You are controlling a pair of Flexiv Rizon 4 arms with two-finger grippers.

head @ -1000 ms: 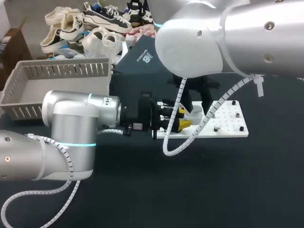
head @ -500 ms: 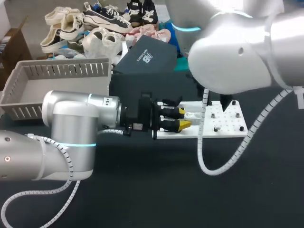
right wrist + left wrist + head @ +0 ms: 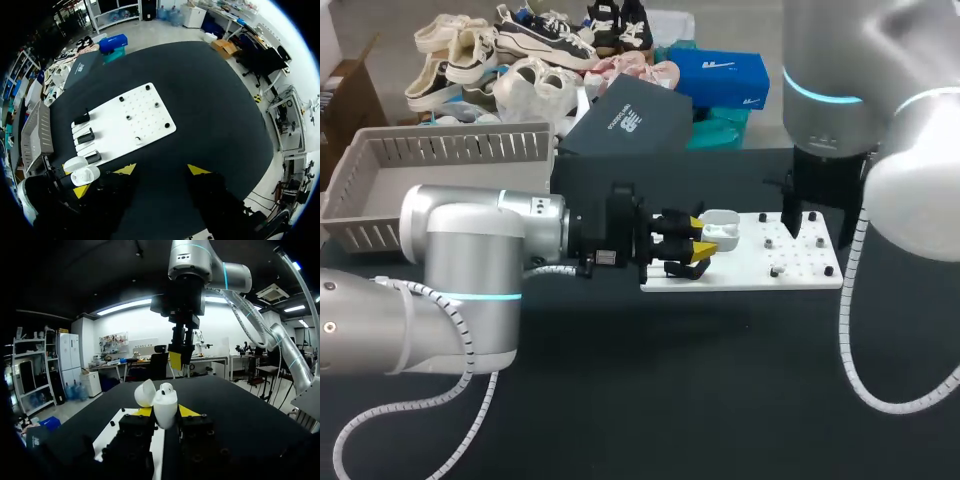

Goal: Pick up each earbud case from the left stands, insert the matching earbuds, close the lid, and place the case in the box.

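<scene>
Fingers (image 3: 189,411) of my left gripper (image 3: 165,412) are clamped from two sides on the open earbud case (image 3: 164,402). I hold it just over the left end of the white board (image 3: 800,265). Its lid is swung back toward the far side and its mouth faces up. Something small and white sits in the mouth, probably an earbud.

My right gripper (image 3: 161,170) hangs spread and empty, to the right of the case and higher, over the board's right part. Anything dropped into the case has to come straight down into that mouth, and by my reckoning the right arm is the one free to bring it.

The box (image 3: 460,148) waits at the far left, well apart from the case. I can read no writing on the case or the board.
</scene>
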